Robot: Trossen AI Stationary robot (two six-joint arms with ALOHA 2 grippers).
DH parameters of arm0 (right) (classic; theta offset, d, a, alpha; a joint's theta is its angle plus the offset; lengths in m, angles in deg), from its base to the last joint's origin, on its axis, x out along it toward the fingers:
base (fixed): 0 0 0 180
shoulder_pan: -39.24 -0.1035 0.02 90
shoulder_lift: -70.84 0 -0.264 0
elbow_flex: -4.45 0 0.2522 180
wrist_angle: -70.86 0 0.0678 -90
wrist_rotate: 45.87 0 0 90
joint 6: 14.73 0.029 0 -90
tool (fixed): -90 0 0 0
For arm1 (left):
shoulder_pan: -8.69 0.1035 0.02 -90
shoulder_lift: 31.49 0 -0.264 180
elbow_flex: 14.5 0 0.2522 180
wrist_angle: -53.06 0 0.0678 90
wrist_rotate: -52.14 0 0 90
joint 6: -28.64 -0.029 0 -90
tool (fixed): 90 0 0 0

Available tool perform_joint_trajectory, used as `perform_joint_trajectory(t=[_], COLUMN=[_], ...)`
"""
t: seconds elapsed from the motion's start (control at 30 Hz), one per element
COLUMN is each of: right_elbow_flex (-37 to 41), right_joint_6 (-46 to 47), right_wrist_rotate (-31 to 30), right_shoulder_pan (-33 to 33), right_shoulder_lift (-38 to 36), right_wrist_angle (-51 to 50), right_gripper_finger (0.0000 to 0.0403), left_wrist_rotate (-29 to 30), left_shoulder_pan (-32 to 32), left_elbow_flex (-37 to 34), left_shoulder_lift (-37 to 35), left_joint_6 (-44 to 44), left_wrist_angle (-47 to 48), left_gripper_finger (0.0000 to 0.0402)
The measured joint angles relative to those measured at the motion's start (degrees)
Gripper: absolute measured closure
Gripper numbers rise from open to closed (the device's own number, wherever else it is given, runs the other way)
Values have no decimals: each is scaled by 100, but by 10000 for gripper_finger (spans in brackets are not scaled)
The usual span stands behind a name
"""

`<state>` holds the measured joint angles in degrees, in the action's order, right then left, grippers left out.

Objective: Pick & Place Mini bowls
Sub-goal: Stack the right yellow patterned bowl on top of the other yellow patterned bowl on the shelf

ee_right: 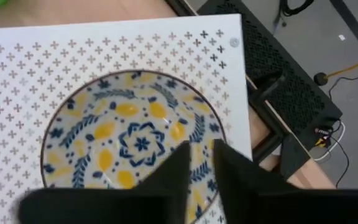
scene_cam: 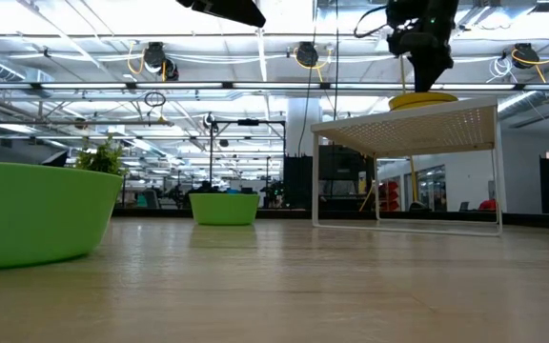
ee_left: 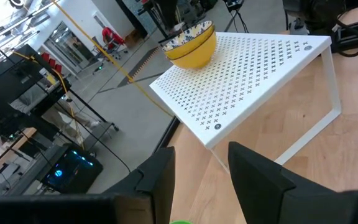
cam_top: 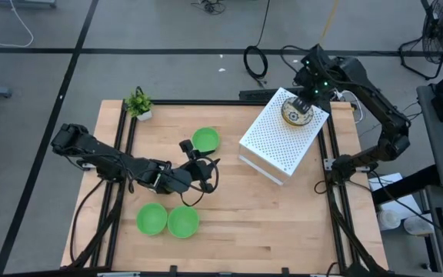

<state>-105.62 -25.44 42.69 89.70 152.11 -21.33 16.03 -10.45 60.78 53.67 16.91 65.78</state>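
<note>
- White rack (cam_top: pixel 283 138): patterned bowl (cam_top: pixel 296 113) sits at its far corner; a careless lift could drag it off the edge.
- Right gripper (ee_right: pixel 199 163): fingers nearly closed astride the bowl's rim.
- Left gripper (ee_left: pixel 201 165): open, empty, beside the green bowls (cam_top: pixel 168 221).
- Bowl: blue-and-yellow flowers inside, yellow outside.

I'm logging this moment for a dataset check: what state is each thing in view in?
Floral cream-white patterned bowls: stacked upright on the shelf's far corner.
White perforated metal shelf: standing on the table, bare apart from the stack.
Three plain green bowls: upright on the table, empty.
Small potted green plant: upright at the table's corner.
Right gripper: over the stack's rim, fingers nearly closed.
Left gripper: open, empty, near the table's middle.
</note>
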Motion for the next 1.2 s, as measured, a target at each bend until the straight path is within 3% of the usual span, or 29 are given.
perform_joint_trajectory(t=[0.07, 0.27, 0.6, 0.93, 1.2], right_elbow_flex=[0, 4, 27, 884, 959], right_joint_6=[-25, 36, 150, 132, 79], right_wrist_rotate=[1, 5, 12, 2, -129], right_shoulder_pan=[-84, -366, -682, -630, -632], right_shoulder_lift=[90, 472, 654, 630, 499], right_wrist_angle=[52, -52, -175, -40, 38], right_gripper_finger=[392, 401, 402, 403, 403], left_wrist_rotate=[0, -1, 0, 0, 0], left_shoulder_pan=[0, -2, -1, -1, 0], left_elbow_flex=[0, 0, 0, 0, 0], left_shoulder_lift=[2, 2, 2, 2, 2], left_joint_6=[5, 9, 15, 24, -11], left_wrist_angle=[0, 0, 0, 0, 0], left_gripper_finger=[249, 249, 249, 249, 249])
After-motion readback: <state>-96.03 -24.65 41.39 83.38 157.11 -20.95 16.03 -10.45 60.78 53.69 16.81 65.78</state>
